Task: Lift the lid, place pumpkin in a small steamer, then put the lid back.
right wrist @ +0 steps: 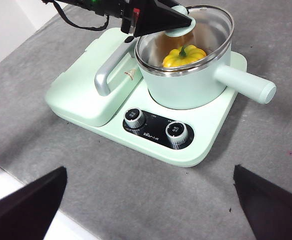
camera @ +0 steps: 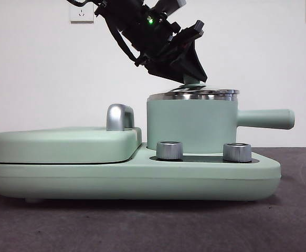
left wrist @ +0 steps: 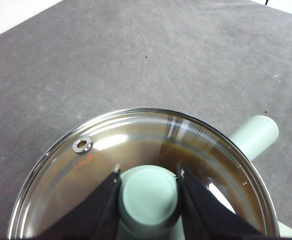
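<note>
The glass lid sits on the mint-green small steamer, its steel rim on the pot's rim. My left gripper comes down from the upper left and is shut on the lid's mint-green knob, one jaw on each side. The left wrist view looks down through the glass of the lid. In the right wrist view the yellow pumpkin lies inside the steamer, under the lid. My right gripper is open and empty, high above the table in front of the appliance.
The steamer stands on a wide mint-green appliance base with two silver knobs. To its left is a flat hinged cover with a steel handle. The pot's long handle points right. Grey mat all around.
</note>
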